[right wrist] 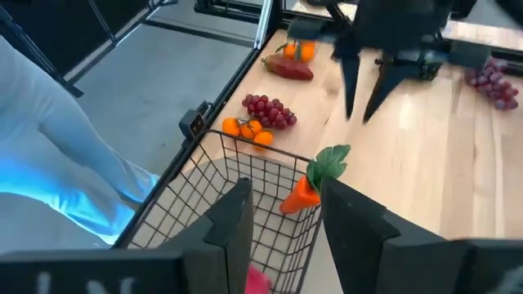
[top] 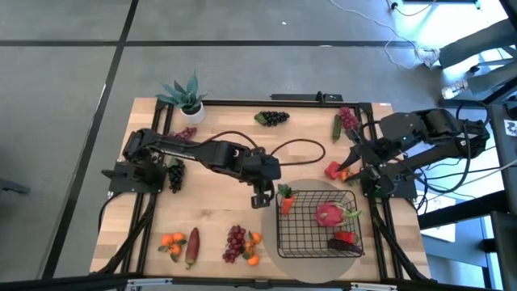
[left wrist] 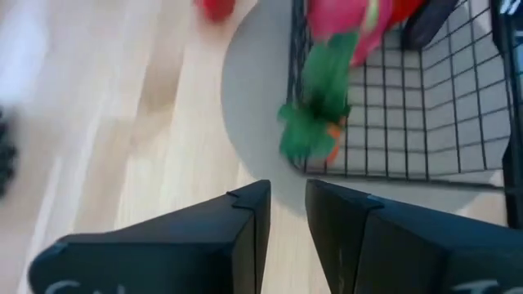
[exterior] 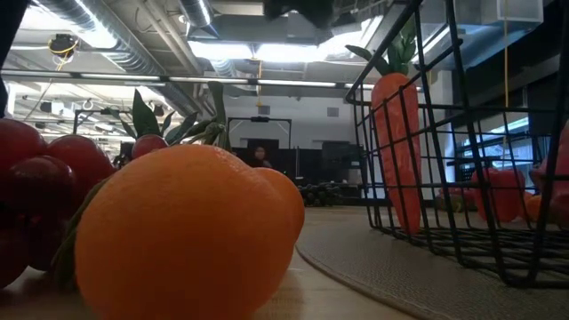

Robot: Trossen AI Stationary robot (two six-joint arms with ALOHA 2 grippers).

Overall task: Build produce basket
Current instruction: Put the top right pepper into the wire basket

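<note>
The black wire basket [top: 319,230] stands on a round grey mat [top: 311,187] at the near right. In it lie a pink dragon fruit [top: 329,214] and a red pepper [top: 344,238]. A carrot [top: 285,200] stands in its far left corner, leaning on the wire wall [exterior: 400,151]. My left gripper [top: 260,200] hangs open and empty just left of that corner, above the table [left wrist: 288,192]. My right gripper [top: 351,167] waits raised beyond the basket's far right, open, with nothing between its fingers [right wrist: 282,189]. Another red pepper [top: 334,170] lies on the table below it.
Along the near edge lie oranges [top: 172,240], a reddish potato [top: 192,246], red grapes [top: 234,242] and more oranges [top: 252,246]. Dark grapes [top: 174,175] sit at the left. At the far edge are a potted plant [top: 186,95], dark grapes [top: 273,118] and a green cucumber [top: 336,127].
</note>
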